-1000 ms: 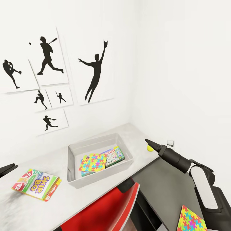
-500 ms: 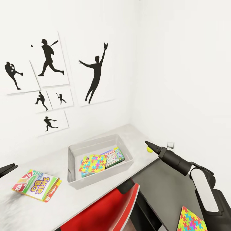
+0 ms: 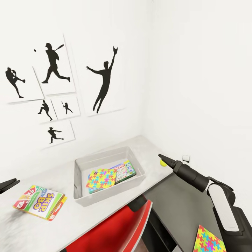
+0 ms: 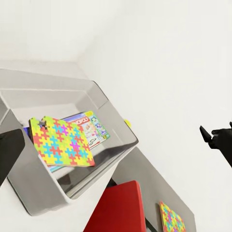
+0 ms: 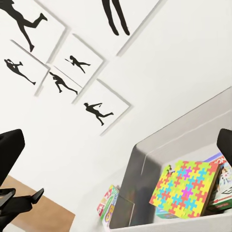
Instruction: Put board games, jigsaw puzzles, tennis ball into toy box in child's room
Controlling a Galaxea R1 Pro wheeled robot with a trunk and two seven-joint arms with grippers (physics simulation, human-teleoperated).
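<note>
Right gripper (image 3: 160,154) in head view: fingers are wide apart, empty, tip in the air well short of the tennis ball (image 3: 162,162) at the far right end of the table (image 3: 105,213). Ball sits apart from the toy box (image 3: 105,161), which already holds a jigsaw puzzle (image 3: 102,176) on top of a board game (image 3: 125,170). SKIP BO box (image 3: 40,202) lies on the table to the box's left, left gripper (image 3: 15,181) near it; can't tell if that one is apart or closed. Second puzzle (image 3: 208,241) lies low, on the grey part of the table, by the right arm

Left wrist view: puzzle (image 4: 60,143) rests tilted on the board game in the tray (image 4: 43,195), plenty of free floor beside it

Right wrist view: fingers at frame edges, box rim (image 5: 159,137) ahead

Judgement: ball is next. Keep fingers spread, drop straight over it, close gently so it doesn't roll off the edge
</note>
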